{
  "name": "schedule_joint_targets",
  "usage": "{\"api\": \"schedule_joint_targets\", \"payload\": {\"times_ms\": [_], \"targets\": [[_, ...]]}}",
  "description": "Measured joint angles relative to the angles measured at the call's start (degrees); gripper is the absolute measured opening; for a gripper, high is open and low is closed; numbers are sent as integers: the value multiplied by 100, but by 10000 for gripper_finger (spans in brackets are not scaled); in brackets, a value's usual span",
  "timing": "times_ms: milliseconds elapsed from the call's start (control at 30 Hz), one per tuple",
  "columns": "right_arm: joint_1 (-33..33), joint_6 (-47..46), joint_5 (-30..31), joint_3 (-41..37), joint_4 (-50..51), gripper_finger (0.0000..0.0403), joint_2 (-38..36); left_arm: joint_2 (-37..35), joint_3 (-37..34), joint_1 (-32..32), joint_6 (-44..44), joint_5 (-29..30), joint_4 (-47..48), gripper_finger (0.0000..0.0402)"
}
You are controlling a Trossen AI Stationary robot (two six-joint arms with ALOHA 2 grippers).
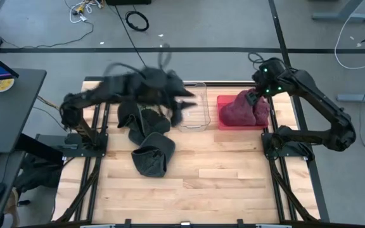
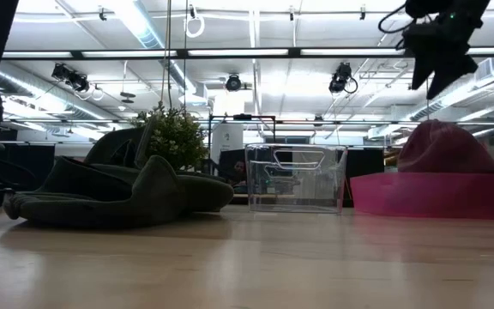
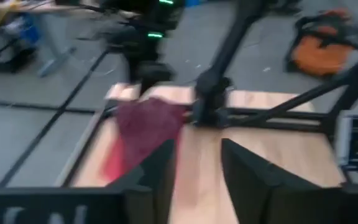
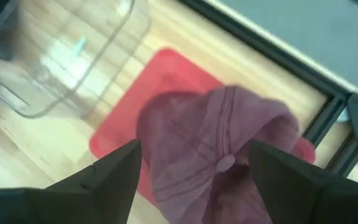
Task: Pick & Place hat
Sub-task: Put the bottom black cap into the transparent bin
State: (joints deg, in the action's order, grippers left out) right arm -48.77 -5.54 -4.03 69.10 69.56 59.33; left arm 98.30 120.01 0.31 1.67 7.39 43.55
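A: Arm look? 
B: Both arms matte black, chunky jointed links, black cables looped along them. Right arm [image 1: 309, 95] shows green status lights near the wrist.
A: Fingers? 
B: Dark, flat wedge fingers [image 4: 104, 177], no markings readable.

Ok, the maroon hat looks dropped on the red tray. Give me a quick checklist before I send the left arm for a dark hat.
1. Maroon hat on the red tray: ok.
2. Right gripper open and above that hat, holding nothing: ok.
3. Clear bin upright between the dark hats and the tray: ok.
4. Dark hats piled on the table left of the bin: ok.
5. Left gripper empty: ok, nothing between its fingers.
6. Left arm steady: not ok, it shows blurred over the hats in the high view.
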Motion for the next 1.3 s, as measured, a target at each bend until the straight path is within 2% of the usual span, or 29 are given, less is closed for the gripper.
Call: {"api": "schedule_joint_targets", "payload": {"times_ms": [100,200,333,433,567,633,700,833,933,1067,1167,1300], "targets": [[0,-8,1,163,-3,279,-6,-1,-996,-212,2,-400,-1665,69],[0,-35,-3,233,14,271,-9,-57,-1683,-275,148,-552,-2354,13],[0,-186,-121,236,42,262,-9,-363,-2366,-233,554,-408,-2195,5],[11,-422,-438,236,38,256,-7,-807,-3010,-242,796,-198,-2166,4],[188,-776,-1108,236,-46,247,-10,-1729,-4028,-229,1221,347,-2210,2],[421,-953,-1256,236,-132,242,-45,-2289,-4591,-179,1354,625,-2184,2],[703,-1211,-1274,236,-306,236,-59,-2815,-5034,-79,1223,632,-2271,2],[1244,-1659,-1328,154,-1068,226,-72,-3724,-5555,184,1143,593,-1928,2],[1702,-2082,-1359,-62,-1807,221,-58,-4195,-5716,510,1546,540,-1337,2],[2385,-2584,-1355,-516,-2913,216,-68,-4570,-5972,714,1906,-198,-893,2],[2835,-2863,-1357,-947,-3714,214,-61,-4630,-6108,567,2271,-835,-476,3],[3311,-3327,-1302,-1590,-4839,212,-63,-4503,-6144,288,2952,-1221,383,4]]}}
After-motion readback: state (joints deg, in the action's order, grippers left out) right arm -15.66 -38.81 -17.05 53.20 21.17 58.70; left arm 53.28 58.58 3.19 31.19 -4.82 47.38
